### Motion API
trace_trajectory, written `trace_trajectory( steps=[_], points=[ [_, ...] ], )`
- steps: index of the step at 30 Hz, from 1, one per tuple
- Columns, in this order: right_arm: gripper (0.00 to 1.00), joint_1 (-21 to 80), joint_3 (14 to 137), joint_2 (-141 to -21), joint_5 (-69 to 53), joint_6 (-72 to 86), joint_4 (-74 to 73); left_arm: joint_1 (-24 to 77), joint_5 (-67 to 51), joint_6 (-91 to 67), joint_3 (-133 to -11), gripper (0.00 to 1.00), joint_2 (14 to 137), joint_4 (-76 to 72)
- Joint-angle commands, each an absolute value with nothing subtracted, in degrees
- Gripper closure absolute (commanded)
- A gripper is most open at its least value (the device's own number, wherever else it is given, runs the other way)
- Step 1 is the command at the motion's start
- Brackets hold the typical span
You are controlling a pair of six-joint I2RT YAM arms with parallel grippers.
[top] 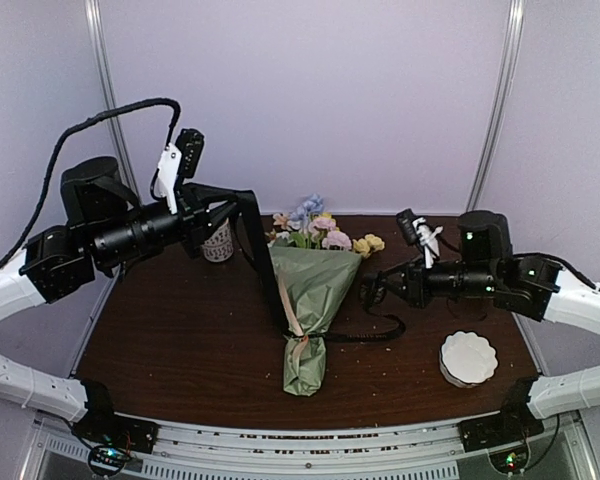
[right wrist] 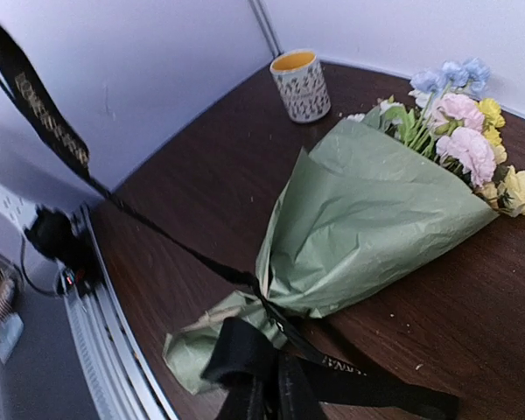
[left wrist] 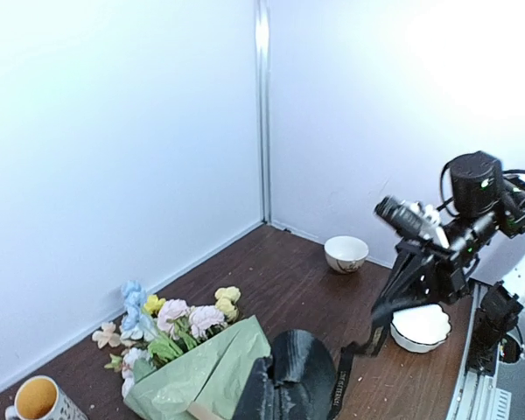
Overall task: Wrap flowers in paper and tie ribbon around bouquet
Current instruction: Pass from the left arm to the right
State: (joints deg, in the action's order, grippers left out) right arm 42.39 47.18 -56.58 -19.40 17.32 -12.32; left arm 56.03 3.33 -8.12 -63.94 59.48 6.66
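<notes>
The bouquet lies mid-table: a sage-green paper cone (top: 312, 290) with pastel flowers (top: 318, 232) sticking out of its far, wide end. The black ribbon (top: 265, 255) runs taut from my raised left gripper (top: 243, 200) down to the cone's narrow neck. From there it trails right along the table up to my right gripper (top: 372, 293). The left gripper is shut on the ribbon; the right is slightly open. In the right wrist view the ribbon (right wrist: 162, 234) cinches the paper (right wrist: 367, 219) just ahead of the right gripper (right wrist: 262, 385). The left wrist view has the left gripper (left wrist: 282, 381) above the paper (left wrist: 192, 372), with the ribbon (left wrist: 340, 388) beside it.
A patterned mug (top: 218, 243) stands at the back left of the brown table (top: 170, 340), close to the left arm. A white scalloped dish (top: 468, 358) sits front right under the right arm. A small bowl (left wrist: 346, 254) rests by the far wall.
</notes>
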Motion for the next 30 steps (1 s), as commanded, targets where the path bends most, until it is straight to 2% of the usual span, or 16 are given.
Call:
trace_trajectory(
  steps=[1,2,3,4,5,6,11,13,16,22,30],
  points=[
    [0.80,47.77,46.80,-60.65,-15.99,12.55,-22.57,59.65,0.56,0.65,-67.30,1.00,60.05,9.06],
    [0.62,48.18,46.29,-61.02,-14.49,12.71,-23.77,60.58,0.91,1.48,-68.20,1.00,60.42,9.92],
    [0.53,48.24,45.90,-61.23,-12.73,12.86,-24.71,61.57,1.22,2.50,-69.14,1.00,60.79,10.80],
    [0.19,48.27,45.73,-61.26,-11.29,12.79,-25.41,62.56,1.61,3.30,-70.17,1.00,61.16,11.76],
    [0.03,48.30,45.76,-61.18,-10.28,12.67,-25.53,63.43,1.86,3.94,-71.04,1.00,61.65,12.35],
    [0.00,48.32,46.08,-61.05,-10.21,12.54,-25.13,64.20,1.78,4.74,-71.78,1.00,61.99,12.76],
    [0.00,51.80,48.51,-63.38,-17.11,11.07,-12.69,66.42,2.05,7.23,-74.31,1.00,63.19,14.02],
    [0.00,54.36,49.78,-66.73,-20.58,9.35,-5.16,66.53,2.11,7.38,-74.31,1.00,63.05,13.95],
    [0.03,56.32,55.17,-73.26,-23.34,5.08,-2.14,66.61,2.67,7.64,-74.18,1.00,62.68,13.67],
    [0.30,56.47,66.19,-85.54,-29.64,3.06,-2.45,66.71,3.68,7.56,-73.96,1.00,62.50,13.97],
    [0.71,56.54,66.70,-89.35,-33.33,4.66,0.95,66.71,5.14,7.55,-73.14,1.00,61.48,13.71]
  ],
)
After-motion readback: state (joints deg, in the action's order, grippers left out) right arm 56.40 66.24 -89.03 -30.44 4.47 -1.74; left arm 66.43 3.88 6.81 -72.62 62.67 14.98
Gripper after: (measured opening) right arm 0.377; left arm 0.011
